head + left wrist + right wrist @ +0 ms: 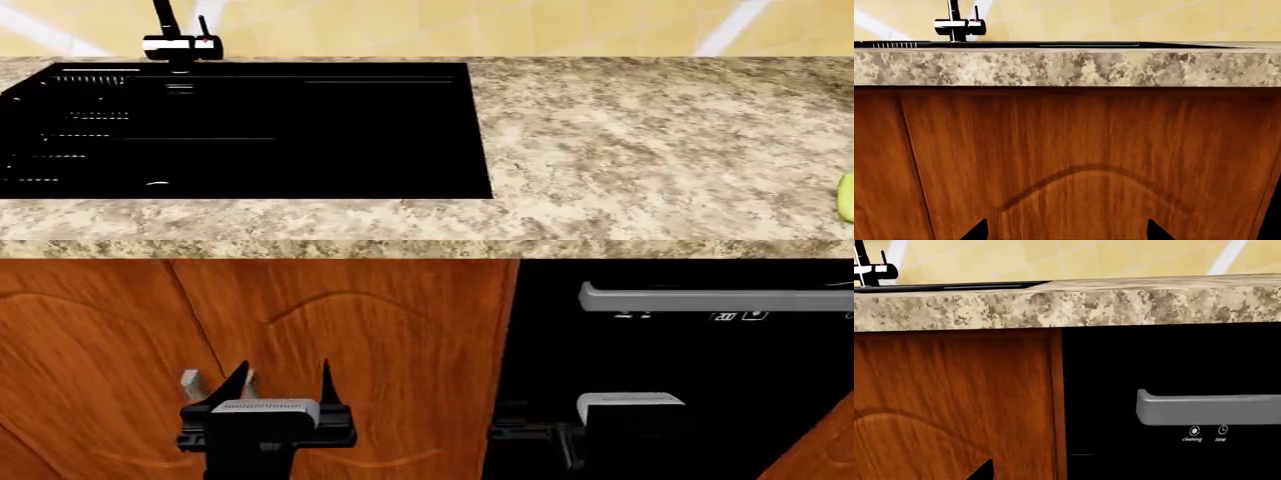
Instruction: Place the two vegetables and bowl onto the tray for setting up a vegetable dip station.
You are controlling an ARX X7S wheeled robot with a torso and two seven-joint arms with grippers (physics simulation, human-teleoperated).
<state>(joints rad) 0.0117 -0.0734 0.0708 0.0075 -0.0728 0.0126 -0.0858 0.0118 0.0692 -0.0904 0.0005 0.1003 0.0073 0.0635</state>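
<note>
counter edge (400, 245) overhangs both tools | worktop (641, 150) right of sink (240, 130) open

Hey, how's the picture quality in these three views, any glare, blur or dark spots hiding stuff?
Head view: sharp and evenly lit, but the sink renders near-solid black with thin highlights. Left wrist view: cabinet door wood grain looks smeared. Right wrist view: dishwasher front is featureless black apart from its grey handle and small labels.

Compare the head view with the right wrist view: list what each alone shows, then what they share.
Head view only: the sink basin, the counter's top surface, a light-green cucumber tip at the far right edge, and the left gripper, jaws apart. Right wrist view only: the dishwasher's "cleaning" and "time" labels, readable. Both: faucet, speckled counter edge, wooden cabinet door, dishwasher handle.
</note>
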